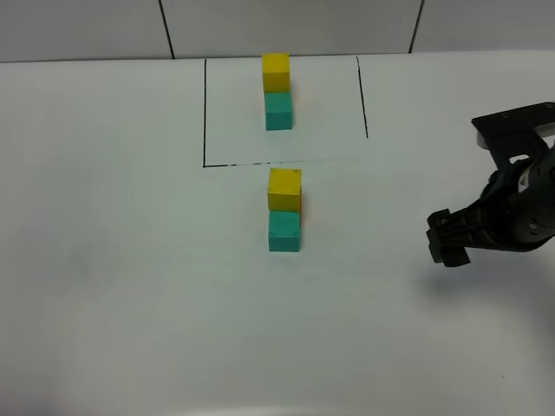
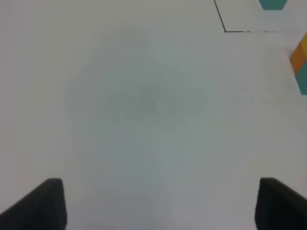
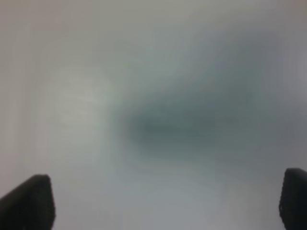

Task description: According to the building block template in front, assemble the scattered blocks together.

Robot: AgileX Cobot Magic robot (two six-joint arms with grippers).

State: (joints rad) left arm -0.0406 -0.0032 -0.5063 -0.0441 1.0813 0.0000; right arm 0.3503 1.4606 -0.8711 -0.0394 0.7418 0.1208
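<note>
The right gripper [image 1: 447, 241] hangs over the right side of the white table [image 1: 130, 286], well apart from every block, its dark body reaching in from the right edge of the high view; in its own wrist view the two fingertips [image 3: 26, 201] sit at opposite lower corners with a wide gap of blurred white surface between them, so its jaws stand apart and hold nothing. The left gripper [image 2: 160, 206] does not appear in the high view, but its wrist view shows both dark fingertips [image 2: 38, 206] spread wide over bare table, likewise apart and empty. Out from the tools, near the middle of the table, the scattered blocks are gathered: the yellow cube [image 1: 284, 189] touches the far side of the teal cube [image 1: 284, 231], and a thin strip of the orange cube [image 1: 302, 204] shows at their right side, mostly hidden behind them; the left wrist view catches orange and teal faces of this group at its edge [image 2: 300, 60]. Farther back, inside a black outlined rectangle [image 1: 205, 113] drawn on the table, lies the building block template [image 1: 277, 91], a yellow cube joined to a teal one, yellow farther from the robot. The assembled pair just outside the rectangle lines up with it in the same order.
</note>
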